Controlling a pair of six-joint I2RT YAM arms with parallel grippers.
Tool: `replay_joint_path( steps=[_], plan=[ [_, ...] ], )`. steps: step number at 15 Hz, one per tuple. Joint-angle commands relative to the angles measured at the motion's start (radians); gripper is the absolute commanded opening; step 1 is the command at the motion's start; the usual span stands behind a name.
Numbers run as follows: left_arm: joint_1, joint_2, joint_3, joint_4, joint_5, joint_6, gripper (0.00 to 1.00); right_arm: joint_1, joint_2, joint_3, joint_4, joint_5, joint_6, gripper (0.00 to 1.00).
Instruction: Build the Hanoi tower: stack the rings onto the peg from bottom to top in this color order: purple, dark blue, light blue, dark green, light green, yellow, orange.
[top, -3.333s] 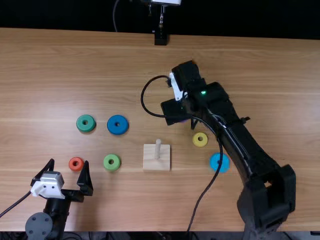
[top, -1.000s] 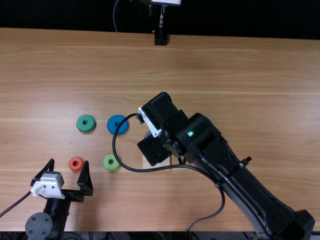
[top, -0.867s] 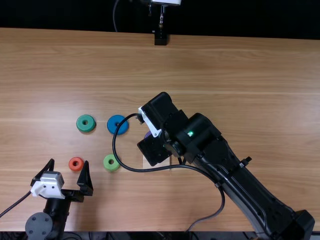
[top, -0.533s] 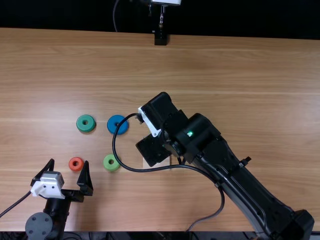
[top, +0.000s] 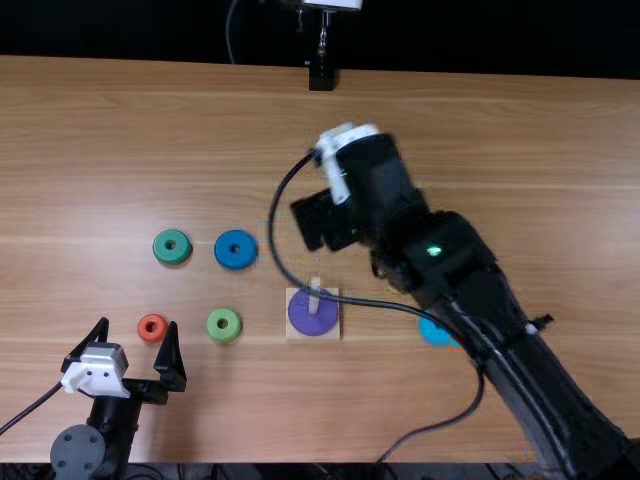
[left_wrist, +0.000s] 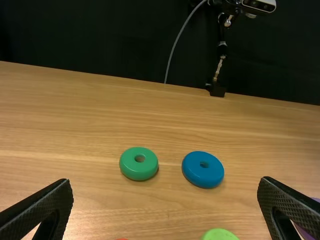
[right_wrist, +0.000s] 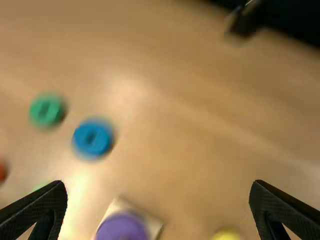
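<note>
A light brown wooden table (top: 150, 120), its grain running side to side, is supporting six rings and a square wooden base (top: 293, 330). Left of the base, a dark green ring (top: 172, 247) and a dark blue ring (top: 236, 249) are lying farther from the near edge than an orange ring (top: 152, 328) and a light green ring (top: 224, 325). On its right, a yellow ring (right_wrist: 226, 235) and a partly hidden light blue ring (top: 434, 334) are lying.

There are seven rings (top: 223, 253), one peg (top: 314, 303), one base (top: 334, 332) and two arms (top: 530, 380).
</note>
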Motion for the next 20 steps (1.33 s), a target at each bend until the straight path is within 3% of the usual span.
replay_joint_path(
  steps=[1,4,8,10,14,15,18,20],
  plan=[
    [0.011,-0.011,-0.03,-0.005,0.019,0.007,1.0,-0.07,-0.123,-0.058,0.067,0.106,-0.005,1.0],
    [0.011,-0.011,-0.03,-0.005,0.019,0.007,1.0,-0.213,-0.335,-0.325,0.415,0.106,-0.005,1.0],
    [0.011,-0.011,-0.03,-0.005,0.019,0.007,1.0,-0.395,-0.781,-1.002,0.989,0.105,-0.007,1.0],
    [0.011,-0.011,-0.03,-0.005,0.019,0.007,1.0,-0.493,-0.998,-1.301,1.142,0.103,-0.005,1.0],
    [0.011,-0.011,-0.03,-0.005,0.019,0.007,1.0,-0.509,-1.421,-1.635,1.118,0.099,-0.007,1.0],
    [0.011,-0.011,-0.03,-0.005,0.019,0.007,1.0,-0.516,-1.516,-1.677,1.072,0.09,-0.005,1.0],
    [0.011,-0.011,-0.03,-0.005,0.019,0.007,1.0,-0.562,-1.648,-1.687,0.786,-0.024,-0.009,1.0],
    [0.011,-0.011,-0.03,-0.005,0.019,0.007,1.0,-0.562,-1.662,-1.687,0.663,-0.024,-0.007,1.0]
  ],
)
